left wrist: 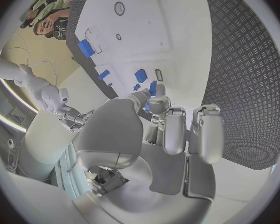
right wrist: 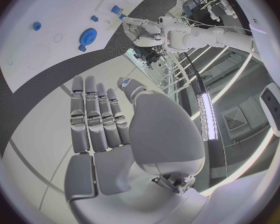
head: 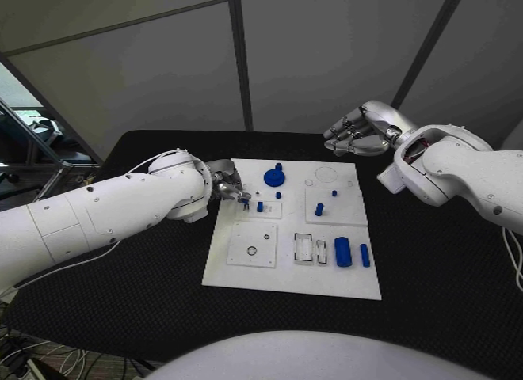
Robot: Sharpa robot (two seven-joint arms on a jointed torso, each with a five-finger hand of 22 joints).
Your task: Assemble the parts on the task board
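The left hand [head: 233,192] pinches a small blue part [head: 259,207] at the task board [head: 287,279]'s left edge; best lowered squarely. The right hand [head: 355,133] hovers beyond, fingers apart, empty.

Task board [head: 245,273]: smooth matt white plate, looks like plastic, w/ shallow cut-out recesses. Parts: solid blue, smooth, plastic-looking; incl. a toothed gear [head: 274,177] and a rounded cylinder [head: 343,252] w/ a faint sheen. Table [head: 124,301]: black matt covering; in left wrist view it shows a fine raised criss-cross texture [left wrist: 239,59], like rubber or woven mat. Arms: glossy white hard shells w/ soft highlights. Left hand [head: 230,188] and right hand [head: 355,131]: silver, satin metallic finish, smooth segmented fingers [right wrist: 93,119], dark seams between segments.
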